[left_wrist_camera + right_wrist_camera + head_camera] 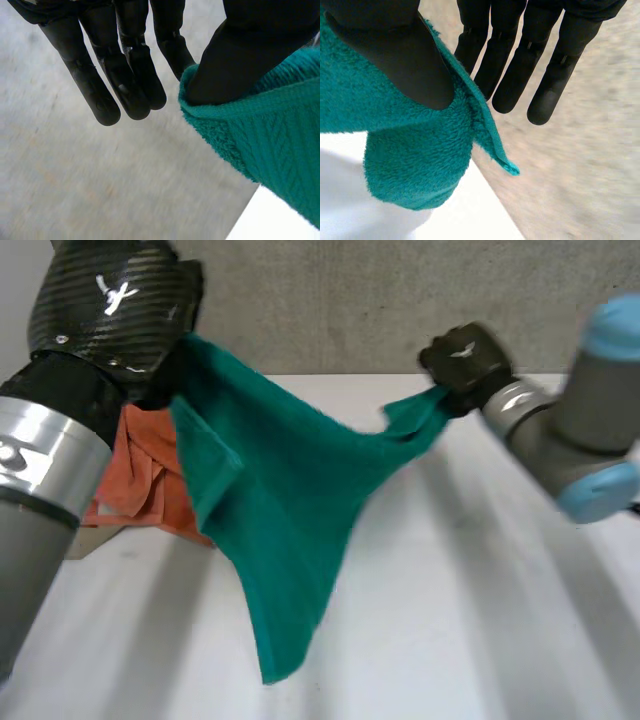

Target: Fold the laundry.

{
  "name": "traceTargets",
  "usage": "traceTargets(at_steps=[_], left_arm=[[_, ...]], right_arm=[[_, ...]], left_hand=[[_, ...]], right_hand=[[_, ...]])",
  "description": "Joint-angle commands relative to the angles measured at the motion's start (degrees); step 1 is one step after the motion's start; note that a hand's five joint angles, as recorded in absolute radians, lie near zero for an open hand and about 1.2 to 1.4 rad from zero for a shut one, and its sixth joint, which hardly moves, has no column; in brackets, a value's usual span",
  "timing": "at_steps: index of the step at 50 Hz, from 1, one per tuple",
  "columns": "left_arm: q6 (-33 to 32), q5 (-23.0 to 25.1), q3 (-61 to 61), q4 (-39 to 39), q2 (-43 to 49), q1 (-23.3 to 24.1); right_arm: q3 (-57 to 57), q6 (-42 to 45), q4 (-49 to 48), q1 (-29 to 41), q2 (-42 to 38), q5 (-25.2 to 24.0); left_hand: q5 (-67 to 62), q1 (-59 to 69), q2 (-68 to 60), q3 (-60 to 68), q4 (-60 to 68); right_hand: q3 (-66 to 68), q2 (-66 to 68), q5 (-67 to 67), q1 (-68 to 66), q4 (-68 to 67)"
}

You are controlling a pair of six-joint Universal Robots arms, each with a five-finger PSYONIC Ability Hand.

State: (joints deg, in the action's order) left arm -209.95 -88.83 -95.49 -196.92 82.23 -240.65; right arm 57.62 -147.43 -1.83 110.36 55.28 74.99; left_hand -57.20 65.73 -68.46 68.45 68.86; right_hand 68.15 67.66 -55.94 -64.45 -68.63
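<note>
While the left hand (110, 310) and right hand (465, 355) each pinch a corner, the teal towel (280, 500) hangs above the table (480, 620)

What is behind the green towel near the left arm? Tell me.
An orange cloth lies bunched on the white table behind the green towel, which the left hand and right hand pinch and hold up. The towel and left arm cover part of it.
</note>
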Motion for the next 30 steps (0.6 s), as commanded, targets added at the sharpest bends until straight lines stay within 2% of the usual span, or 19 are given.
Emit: traceTargets(at_steps=[1,6,9,11,15,19,21,22,25,27,30], left_arm=[[-0.28,0.24,0.74,0.57,8.29,-7.2],[-0.37,1.81,1.44,1.19,13.82,-7.37],[-0.28,4.1,3.11,1.98,19.36,-6.76],[-0.37,5.42,3.99,2.77,21.91,-6.59],[-0.46,6.39,9.26,3.65,30.69,-6.67],[-2.38,6.21,22.31,3.3,38.86,-6.58],[-3.97,6.39,28.05,2.69,39.84,-6.5],[-4.76,6.39,31.04,1.99,40.02,-6.41],[-6.08,5.95,41.85,-4.5,40.29,-5.88],[-5.47,4.9,46.07,-10.98,39.85,-5.79],[-4.24,4.02,47.41,-16.38,39.41,-5.71]], right_arm=[[6.71,9.17,15.96,-4.01,14.68,-1.25],[6.54,11.54,30.46,-8.75,18.9,-2.65],[7.59,16.46,38.03,-11.04,19.61,-3.88],[8.73,20.4,41.02,-11.13,17.95,-4.5],[7.42,20.52,38.76,-10.96,12.32,-4.24],[2.07,14.73,30.51,-10.96,6.87,-2.92],[-0.57,11.3,25.59,-10.96,5.46,-1.52],[-3.1,7.72,19.91,-10.96,4.59,0.49],[-5.5,2.95,9.52,-10.87,4.66,3.58],[-5.24,-0.74,-2.26,-10.96,5.63,6.39],[-2.53,-3.91,-14.98,-11.05,8.43,8.67]], left_hand=[[-12.8,14.27,-11.54,11.55,11.14],[-12.8,14.27,-11.54,11.55,11.14],[-12.8,14.27,-11.54,11.55,11.14],[-12.8,14.27,-11.54,11.55,11.14],[-12.8,14.27,-11.54,11.55,11.14],[-12.8,14.27,-11.54,11.55,11.14],[-12.8,14.27,-11.54,11.55,11.14],[-12.8,14.27,-11.54,11.55,11.14],[-12.8,14.27,-11.54,11.55,11.14],[-12.8,14.27,-11.54,11.55,11.14],[-12.8,14.27,-11.54,11.55,11.14]], right_hand=[[11.85,12.34,-14.06,-15.55,-11.37],[11.85,12.34,-14.06,-15.55,-11.37],[11.85,12.34,-14.06,-15.55,-11.37],[11.85,12.34,-14.06,-15.55,-11.37],[11.85,12.34,-14.06,-15.55,-11.37],[11.85,12.34,-14.06,-15.55,-11.37],[11.85,12.34,-14.06,-15.55,-11.37],[11.85,12.34,-14.06,-15.55,-11.37],[11.85,12.34,-14.06,-15.55,-11.37],[11.85,12.34,-14.06,-15.55,-11.37],[11.85,12.34,-14.06,-15.55,-11.37]])
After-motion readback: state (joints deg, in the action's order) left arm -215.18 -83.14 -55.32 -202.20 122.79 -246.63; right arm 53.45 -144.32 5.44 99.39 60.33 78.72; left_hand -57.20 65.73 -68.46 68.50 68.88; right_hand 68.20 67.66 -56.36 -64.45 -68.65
